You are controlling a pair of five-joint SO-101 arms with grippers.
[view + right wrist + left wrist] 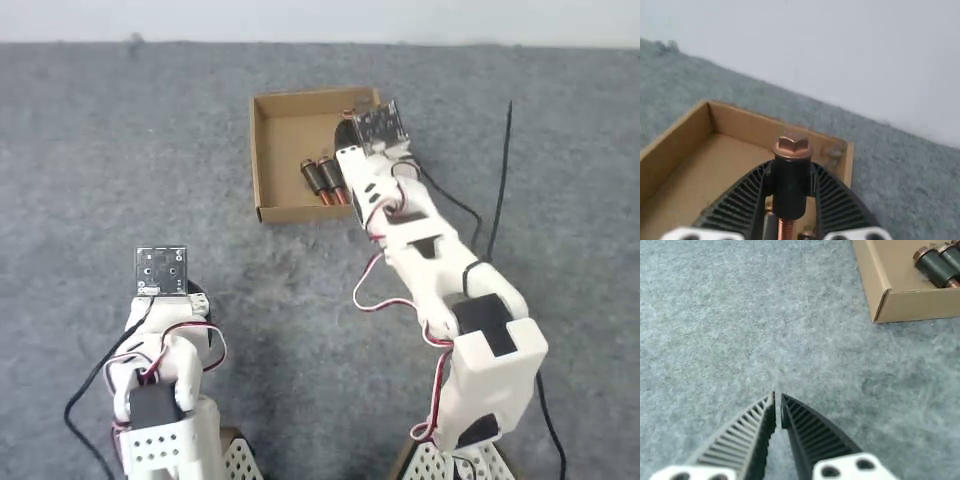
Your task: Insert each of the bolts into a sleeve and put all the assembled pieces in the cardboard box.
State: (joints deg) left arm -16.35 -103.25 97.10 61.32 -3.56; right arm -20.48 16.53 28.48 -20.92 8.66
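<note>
The grey, felt-like worktop [150,150] spans the high view, with a pale wall [320,20] along the top edge. The right arm [430,250] stretches from lower right to upper centre, over the right side of the cardboard box [256,160]. The left arm [160,360] sits folded at lower left, well apart from the box, its jaws closed on nothing above bare worktop. A black cable [500,170] trails to the right of the box. Two assembled pieces [314,178] lie side by side on the box floor near its front wall. The right jaws grip a black sleeve [790,185] upright, with a copper bolt [792,146] through it — head above, thread below — held over the box interior.
</note>
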